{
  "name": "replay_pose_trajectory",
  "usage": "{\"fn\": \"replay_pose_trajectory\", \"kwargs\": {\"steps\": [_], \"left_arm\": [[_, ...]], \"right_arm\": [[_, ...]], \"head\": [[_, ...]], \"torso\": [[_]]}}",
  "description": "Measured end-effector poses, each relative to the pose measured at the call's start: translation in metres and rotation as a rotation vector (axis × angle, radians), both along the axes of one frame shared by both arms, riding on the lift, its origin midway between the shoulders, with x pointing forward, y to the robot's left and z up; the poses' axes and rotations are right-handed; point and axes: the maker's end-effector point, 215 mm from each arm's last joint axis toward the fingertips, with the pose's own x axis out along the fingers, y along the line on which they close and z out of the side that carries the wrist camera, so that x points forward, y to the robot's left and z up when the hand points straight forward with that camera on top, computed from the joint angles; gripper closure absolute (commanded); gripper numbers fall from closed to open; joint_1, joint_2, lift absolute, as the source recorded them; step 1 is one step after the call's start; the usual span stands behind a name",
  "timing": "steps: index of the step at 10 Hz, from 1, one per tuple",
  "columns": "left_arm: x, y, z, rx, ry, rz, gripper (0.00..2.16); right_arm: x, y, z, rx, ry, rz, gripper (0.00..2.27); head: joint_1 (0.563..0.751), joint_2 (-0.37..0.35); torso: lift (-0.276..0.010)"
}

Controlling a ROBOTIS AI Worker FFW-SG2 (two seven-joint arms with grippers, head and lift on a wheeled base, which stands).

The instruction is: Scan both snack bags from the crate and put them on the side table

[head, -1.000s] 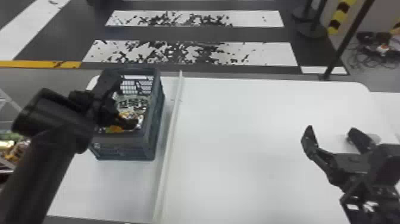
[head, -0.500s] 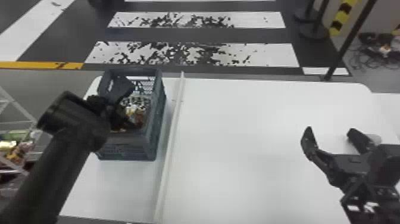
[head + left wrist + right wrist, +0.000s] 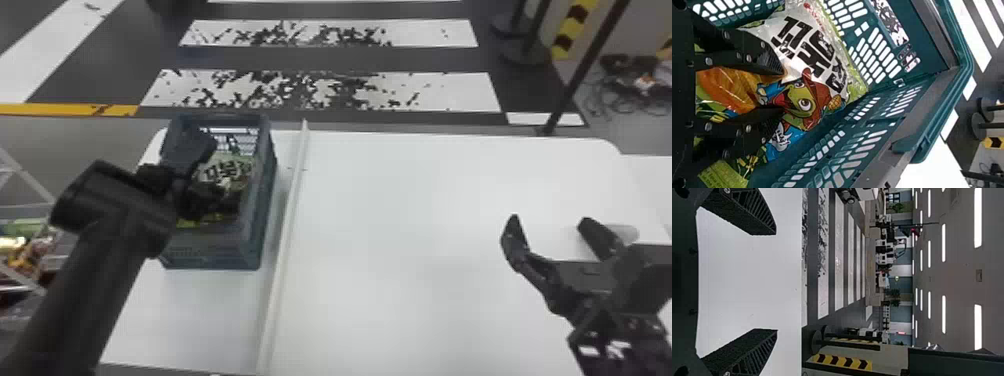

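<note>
My left gripper (image 3: 220, 172) is inside the blue-green crate (image 3: 260, 240) at the table's left. In the left wrist view the left gripper (image 3: 783, 91) is shut on a snack bag (image 3: 815, 49), its orange part bunched between the fingers; the bag is white and green with a cartoon frog in a red hat. From above, the snack bag (image 3: 232, 167) lies partly behind the gripper, within the crate walls. A green printed piece (image 3: 723, 176) shows below it; whether it is a second bag, I cannot tell. My right gripper (image 3: 550, 221) stands open over the table's right; likewise the right gripper (image 3: 775, 282), holding nothing.
A white strip (image 3: 285, 240) runs along the white table (image 3: 425, 240) just right of the crate. A whitish rounded object (image 3: 625, 232) sits behind the right gripper. At far left is a metal rack (image 3: 30, 182) with colourful packages (image 3: 32, 252).
The left arm has shifted to the right at the crate, and the orange part seen from above earlier is now covered. My right arm has stayed put.
</note>
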Motion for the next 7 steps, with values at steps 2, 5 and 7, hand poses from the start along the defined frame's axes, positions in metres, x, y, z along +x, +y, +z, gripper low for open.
{"fn": "replay_pose_trajectory", "kwargs": {"steps": [2,5,7], "left_arm": [[-0.002,-0.002,0.018,-0.1,-0.038,0.025,2.13],[-0.001,0.002,0.039,-0.205,-0.07,0.052,2.13],[0.002,0.012,0.051,-0.244,-0.091,0.087,2.13]], "right_arm": [[-0.001,0.002,-0.001,0.005,0.001,0.0,0.03],[-0.002,0.005,-0.001,0.01,0.002,0.003,0.03],[-0.002,0.007,-0.002,0.011,0.004,0.005,0.03]], "head": [[0.695,0.052],[0.695,0.059],[0.695,0.073]], "torso": [[-0.087],[-0.087],[-0.087]]}}
